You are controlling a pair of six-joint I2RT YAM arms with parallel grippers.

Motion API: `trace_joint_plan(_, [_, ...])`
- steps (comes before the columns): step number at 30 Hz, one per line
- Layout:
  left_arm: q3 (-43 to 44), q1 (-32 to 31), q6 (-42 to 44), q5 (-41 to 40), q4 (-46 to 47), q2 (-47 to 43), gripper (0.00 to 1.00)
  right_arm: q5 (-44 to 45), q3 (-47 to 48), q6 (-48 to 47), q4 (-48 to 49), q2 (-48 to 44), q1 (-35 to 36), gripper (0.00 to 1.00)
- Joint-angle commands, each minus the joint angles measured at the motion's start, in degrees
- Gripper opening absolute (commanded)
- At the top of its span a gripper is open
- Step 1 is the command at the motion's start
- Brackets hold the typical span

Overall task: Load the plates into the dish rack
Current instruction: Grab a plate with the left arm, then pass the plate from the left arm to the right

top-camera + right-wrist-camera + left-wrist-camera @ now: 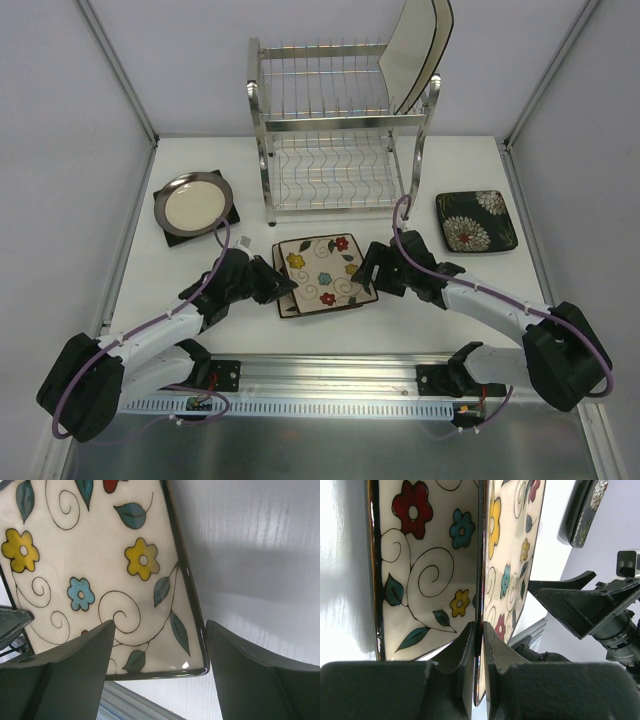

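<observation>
Left wrist: I am pinching the flowered plate (425,580) by its rim.
My left gripper (479,632) is clamping tight, likely for tilting; my right gripper (159,630) is gaping astride its edge, holding nothing.

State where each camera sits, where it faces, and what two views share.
Top external: above and behind the arms, facing down over the table to the dish rack; both arms, left hand and right hand show.
Left wrist: on the left arm, facing along its shut fingers, gripping a rim of the flowered plates.
Right wrist: on the right arm, facing past its open fingers onto a plate corner.
Both wrist views show those plates.
</observation>
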Motion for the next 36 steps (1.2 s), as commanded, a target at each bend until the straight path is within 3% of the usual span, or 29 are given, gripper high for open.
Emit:
trace_joint_plan(1, [2.44,0.56,-0.52,3.17,3.74,0.68,0.00,-1.53,0.93,0.60,3.31,1.24,-0.47,0.76])
trace_joint_plan(13, [4.10,1.09,3.78,8.97,6.19,10.69,0.00,-6.54,-2.32,0.60,14.02,7.65,-1.88,0.62])
trace_joint_plan(20, [4.46,1.26,6.60,10.82,8.13,16.14,0.00,-9.26,-4.08,0.16,19.13,8.80,-2.67,0.46])
trace_joint_plan(26, [5.24,1.26,8.36,11.35,8.40,19.13,0.00,-8.31,-1.97,-3.17,13.09,5.47,-2.93,0.28])
trace_joint_plan(29, [5.77,1.26,9.24,11.35,8.31,19.93,0.00,-7.08,0.31,-5.63,7.91,3.71,-3.02,0.26])
trace_joint_plan(36, [7.27,1.35,11.17,11.09,6.73,22.21,0.19,-5.22,4.27,-8.36,-0.02,0.10,-3.02,0.17])
